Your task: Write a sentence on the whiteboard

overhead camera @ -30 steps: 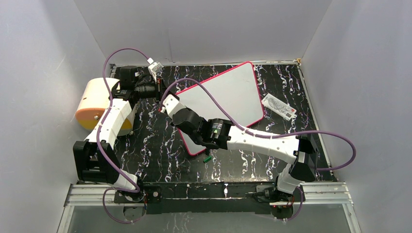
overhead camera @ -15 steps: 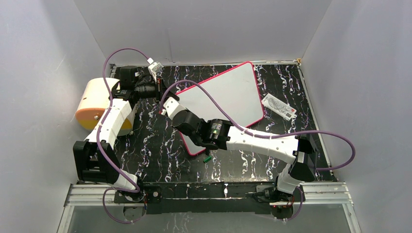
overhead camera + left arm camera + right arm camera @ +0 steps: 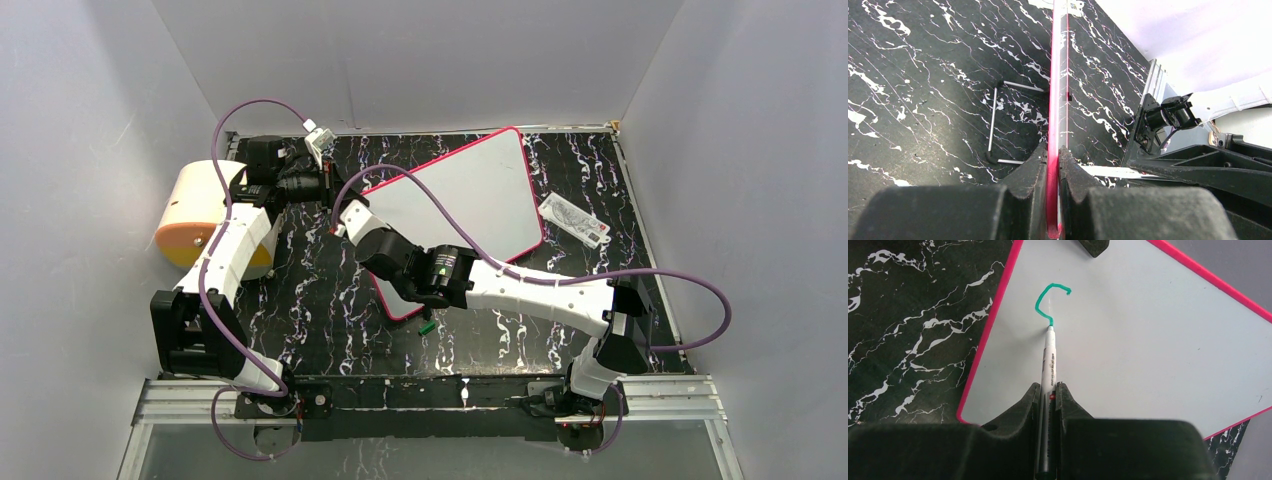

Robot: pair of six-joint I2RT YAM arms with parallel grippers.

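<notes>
Whiteboard [image 3: 470, 205] with its pink-red rim is held up at an angle above the far middle of the black marbled table [image 3: 320, 300]. We have it held at its left corner. Our left gripper [image 3: 1052, 155] is closed tight on the rim, one finger on each face of the board.

Our right gripper [image 3: 1048, 390] is closed around a white marker [image 3: 1050, 355], whose tip touches the whiteboard near its left edge. From the tip runs a single teal stroke [image 3: 1037, 304], hooked like the top of a letter. That is all of the sentence we can see.

A small green piece [image 3: 426, 326] lies on the table just off the board's near corner. A white packet [image 3: 574, 220] with a red mark lies to the right of the board, apart from it. A cream and orange roll [image 3: 195, 212] sits at the left, beside the left arm.
</notes>
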